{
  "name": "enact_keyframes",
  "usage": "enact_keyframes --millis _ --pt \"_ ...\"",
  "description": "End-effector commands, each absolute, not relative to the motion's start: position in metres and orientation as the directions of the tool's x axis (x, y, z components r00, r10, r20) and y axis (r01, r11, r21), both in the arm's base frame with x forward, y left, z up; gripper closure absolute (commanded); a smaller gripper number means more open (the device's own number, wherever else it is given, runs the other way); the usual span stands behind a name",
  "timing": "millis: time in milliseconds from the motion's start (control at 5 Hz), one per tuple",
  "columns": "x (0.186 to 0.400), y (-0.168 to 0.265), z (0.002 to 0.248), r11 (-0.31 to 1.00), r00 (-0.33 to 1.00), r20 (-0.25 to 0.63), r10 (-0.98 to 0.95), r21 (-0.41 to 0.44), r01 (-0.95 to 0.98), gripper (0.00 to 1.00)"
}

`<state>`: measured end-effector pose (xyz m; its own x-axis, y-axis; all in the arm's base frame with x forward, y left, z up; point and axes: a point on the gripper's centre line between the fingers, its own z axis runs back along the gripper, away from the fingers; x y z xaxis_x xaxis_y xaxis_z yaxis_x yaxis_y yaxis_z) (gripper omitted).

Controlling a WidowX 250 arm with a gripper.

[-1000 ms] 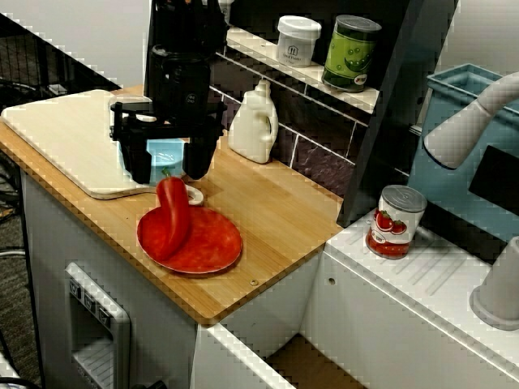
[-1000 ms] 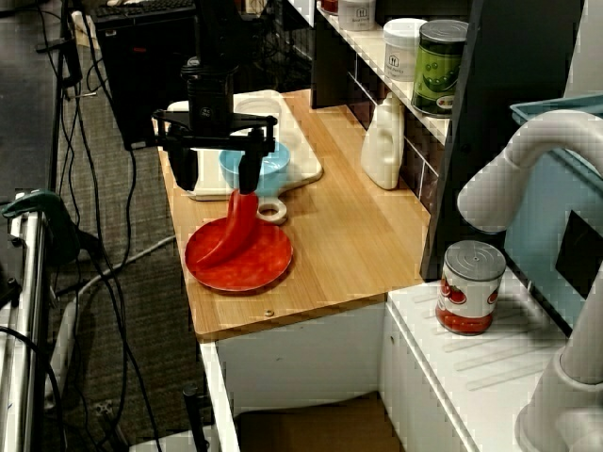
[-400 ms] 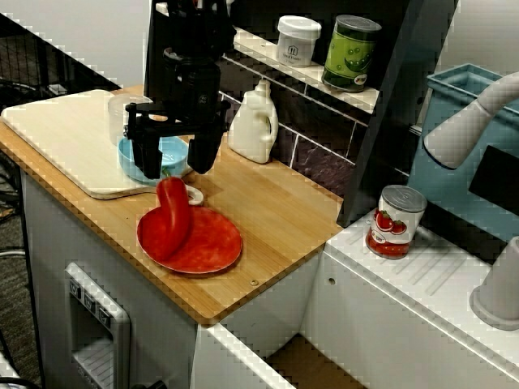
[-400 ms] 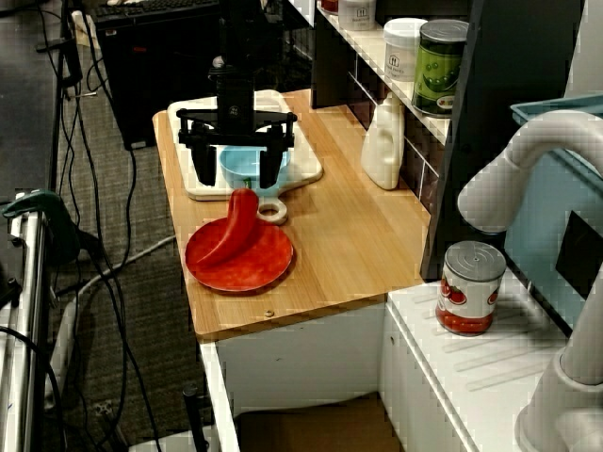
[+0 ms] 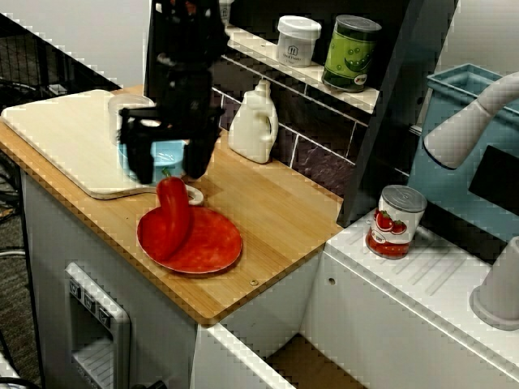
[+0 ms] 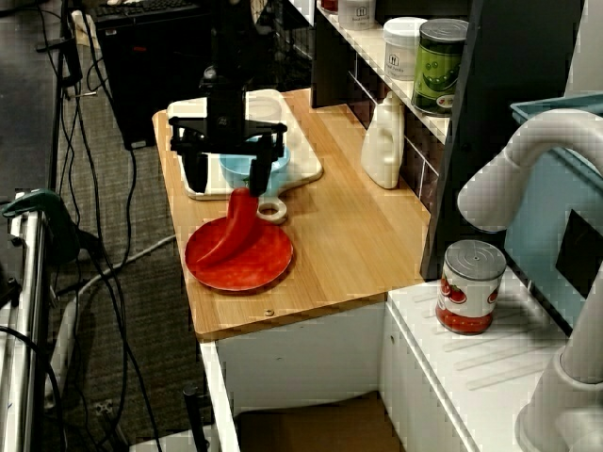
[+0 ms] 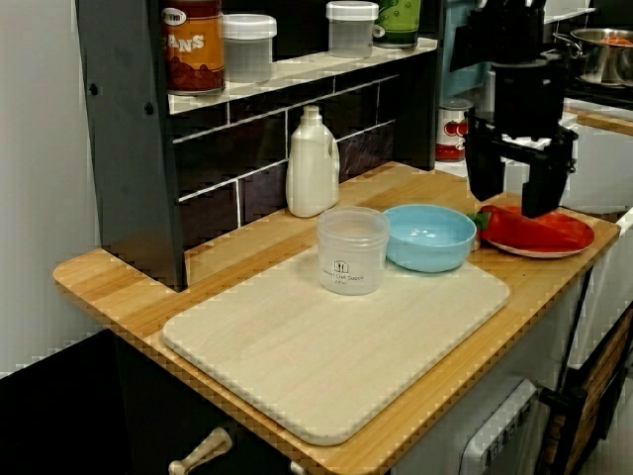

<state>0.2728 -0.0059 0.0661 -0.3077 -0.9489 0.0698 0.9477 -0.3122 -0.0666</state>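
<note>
The claw (image 5: 169,162) is hanging wide and empty, fingers (image 5: 197,160) pointing down over the bench (image 5: 276,203). In the view facing the shelf, a red pepper (image 5: 172,215) is leaning on a red plate (image 5: 219,250) at the claw's 6 o'clock, just beneath it. A blue bowl (image 5: 168,151) is showing between the fingers, sitting on the cutting board (image 5: 57,134). A white bottle (image 5: 254,123) is standing at 2 o'clock.

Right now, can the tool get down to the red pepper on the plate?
Probably yes: the tool hangs open just above the red pepper with nothing between them, though the blue bowl sits close beside.
</note>
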Motion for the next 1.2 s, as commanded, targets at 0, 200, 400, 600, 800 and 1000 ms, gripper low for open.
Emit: enact_keyframes --millis 0,200,400,600,800,1000 --pt "0.264 0.004 0.079 -0.389 -0.390 0.033 -0.920 0.026 0.921 0.00" --pt "0.262 0.005 0.080 -0.395 -0.395 0.048 -0.917 0.016 0.919 0.00" --pt "0.261 0.001 0.087 -0.412 -0.410 0.095 -0.907 -0.011 0.911 0.00" --pt "0.259 -0.006 0.095 -0.422 -0.415 0.125 -0.901 -0.031 0.906 0.00" --pt "0.258 -0.012 0.101 -0.431 -0.418 0.161 -0.894 -0.057 0.901 0.00" --pt "0.254 -0.013 0.101 -0.457 -0.441 0.176 -0.880 -0.057 0.888 0.00"
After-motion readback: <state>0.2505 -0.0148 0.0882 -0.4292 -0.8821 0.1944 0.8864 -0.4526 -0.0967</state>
